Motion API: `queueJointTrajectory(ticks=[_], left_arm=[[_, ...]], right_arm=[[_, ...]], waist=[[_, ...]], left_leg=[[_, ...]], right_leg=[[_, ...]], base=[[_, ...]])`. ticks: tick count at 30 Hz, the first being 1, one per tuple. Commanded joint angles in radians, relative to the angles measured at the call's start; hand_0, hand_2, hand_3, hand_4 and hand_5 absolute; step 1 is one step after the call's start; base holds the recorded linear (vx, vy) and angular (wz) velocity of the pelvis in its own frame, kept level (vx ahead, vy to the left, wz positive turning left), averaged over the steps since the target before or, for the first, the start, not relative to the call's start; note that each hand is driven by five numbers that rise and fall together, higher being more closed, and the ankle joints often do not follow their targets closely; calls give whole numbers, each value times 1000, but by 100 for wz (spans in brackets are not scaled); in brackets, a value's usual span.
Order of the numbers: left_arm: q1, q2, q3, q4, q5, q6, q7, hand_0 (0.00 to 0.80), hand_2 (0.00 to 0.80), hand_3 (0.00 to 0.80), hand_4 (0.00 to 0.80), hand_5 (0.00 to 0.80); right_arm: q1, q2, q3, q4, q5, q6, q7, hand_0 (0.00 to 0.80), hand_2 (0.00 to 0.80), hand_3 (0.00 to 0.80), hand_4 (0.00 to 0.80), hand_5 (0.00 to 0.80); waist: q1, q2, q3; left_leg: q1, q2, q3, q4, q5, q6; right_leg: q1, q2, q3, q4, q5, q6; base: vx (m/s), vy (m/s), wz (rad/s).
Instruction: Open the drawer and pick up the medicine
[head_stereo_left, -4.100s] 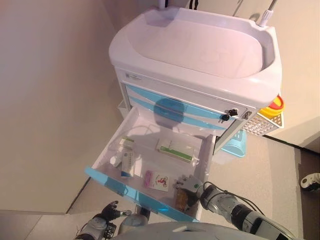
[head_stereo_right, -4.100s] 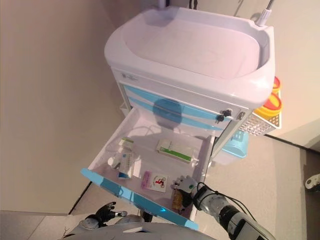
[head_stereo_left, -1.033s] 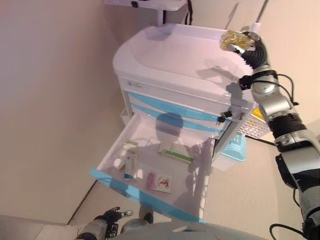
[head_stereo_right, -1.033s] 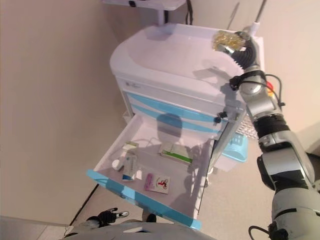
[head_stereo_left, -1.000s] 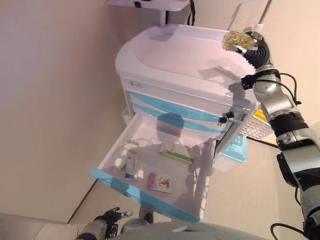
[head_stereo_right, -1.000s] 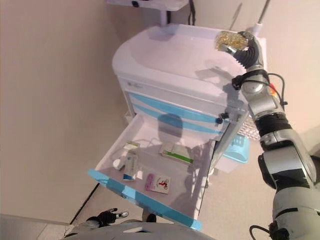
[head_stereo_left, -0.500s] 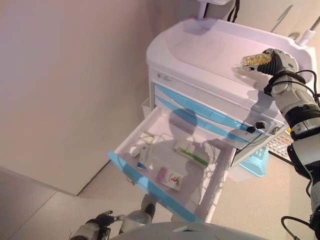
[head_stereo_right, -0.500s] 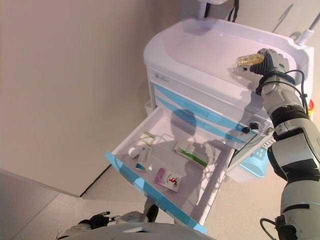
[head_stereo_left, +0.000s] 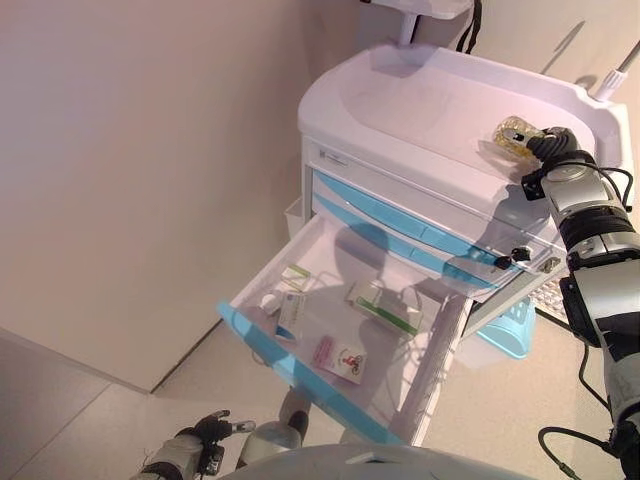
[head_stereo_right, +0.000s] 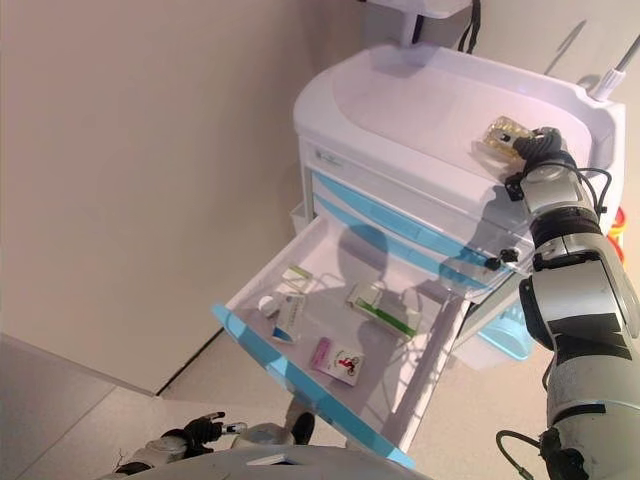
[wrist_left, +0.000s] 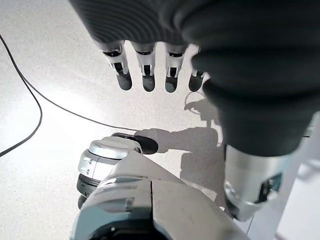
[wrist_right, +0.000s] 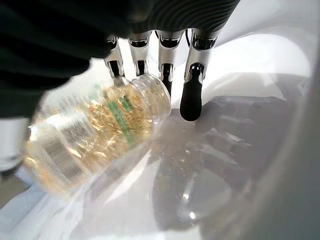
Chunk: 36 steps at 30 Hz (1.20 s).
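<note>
The medicine, a clear bottle of yellow capsules, is held tilted just above the white cart top near its right edge. My right hand is right behind it; in the right wrist view the bottle is held between my thumb and fingers. The blue-fronted drawer stands pulled open, with boxes, a pink card and a small white bottle inside. My left hand hangs low by the floor, fingers relaxed and empty.
The cart stands close to a beige wall on its left. A light blue bin and a white basket hang on the cart's right side. A key lock sticks out above the open drawer.
My right hand took the bottle out of the drawer, carried it over the cart top and is lowering it towards the surface; its fingers still hold it. The camera view has shifted.
</note>
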Motion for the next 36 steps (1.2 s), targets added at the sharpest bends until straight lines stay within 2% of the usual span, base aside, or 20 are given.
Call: queueJointTrajectory(ticks=[1, 7, 14, 16, 18, 20, 23, 25, 29, 31, 33, 36], left_arm=[[-38, 15, -52, 55, 6, 1, -3, 0, 0, 0, 0, 0], [-34, 24, -58, 52, 2, 5, -12, 0, 0, 0, 0, 0], [-21, 42, -51, 20, 5, 15, -16, 0, 0, 0, 0, 0], [-12, 49, -48, 12, 8, 11, -20, 0, 0, 0, 0, 0], [-1, 53, -41, 10, 14, 2, -24, 0, 0, 0, 0, 0], [1, 53, -42, 9, 17, 0, -25, 0, 0, 0, 0, 0], [9, 50, -51, 10, 27, -10, -31, 0, 0, 0, 0, 0], [10, 47, -65, 13, 26, -15, -31, 0, 0, 0, 0, 0], [9, 45, -92, 11, 26, -26, -33, 0, 0, 0, 0, 0], [0, 43, -97, 2, 20, -19, -30, 0, 0, 0, 0, 0], [-12, 45, -101, -12, 17, -5, -31, 0, 0, 0, 0, 0], [-31, 46, -97, -27, 15, 11, -39, 0, 0, 0, 0, 0]], right_arm=[[-4, 40, 90, 54, 18, 39, 44, 0, 0, 0, 0, 0], [-34, 21, 99, 3, 83, -14, -30, 0, 0, 0, 0, 0], [-51, -40, 47, -199, 219, -66, -189, 0, 0, 0, 0, 0], [-50, -64, 24, -270, 285, -121, -276, 0, 0, 0, 0, 0], [-34, -84, -33, -361, 342, -204, -384, 0, 0, 0, 0, 0], [-19, -88, -68, -402, 367, -266, -440, 0, 0, 0, 0, 0], [30, -77, -165, -475, 433, -435, -538, 0, 0, 0, 0, 0], [63, -57, -219, -511, 541, -517, -569, 0, 0, 0, 0, 0], [153, 0, -318, -546, 738, -620, -548, 0, 0, 0, 0, 0], [209, 26, -365, -553, 842, -637, -479, 0, 0, 0, 0, 0], [260, 43, -387, -560, 861, -629, -446, 0, 0, 0, 0, 0], [361, 67, -418, -580, 804, -678, -359, 0, 0, 0, 0, 0]], waist=[[3, 6, -20], [-6, 4, -23], [-35, 0, -24], [-46, -1, -26], [-63, 0, -30], [-71, 1, -33], [-90, 7, -38], [-104, 12, -41], [-132, 18, -43], [-152, 21, -43], [-168, 22, -41], [-200, 27, -37]], left_leg=[[27, -25, 30, 4, -99, 30], [32, -23, 38, 3, -99, 27], [40, -20, 56, 2, -105, 26], [42, -18, 66, 2, -106, 25], [44, -17, 81, 3, -112, 27], [44, -16, 90, 3, -115, 28], [48, -15, 108, 4, -123, 31], [50, -15, 122, 4, -127, 32], [52, -11, 151, 6, -135, 35], [53, -8, 167, 6, -139, 36], [53, -5, 184, 7, -142, 37], [52, 0, 212, 7, -147, 39]], right_leg=[[-74, -25, 58, 101, 17, 0], [-73, -21, 70, 100, 18, 2], [-77, -17, 94, 102, 19, 5], [-78, -16, 102, 104, 19, 7], [-84, -14, 115, 108, 17, 8], [-87, -13, 123, 108, 17, 9], [-94, -10, 142, 110, 16, 11], [-98, -8, 155, 109, 18, 12], [-107, -3, 183, 105, 22, 11], [-115, -1, 201, 103, 26, 13], [-122, 1, 219, 99, 33, 13], [-135, 6, 249, 93, 42, 16]], base=[[0, 0, 0], [0, 0, 0], [-32, -8, -2], [-48, -9, -5], [-52, -8, -10], [-48, -3, -16], [-56, 6, -13], [-59, 8, -8], [-64, 2, -28], [-78, 1, -26], [-82, 0, -41], [-81, -1, -38]])
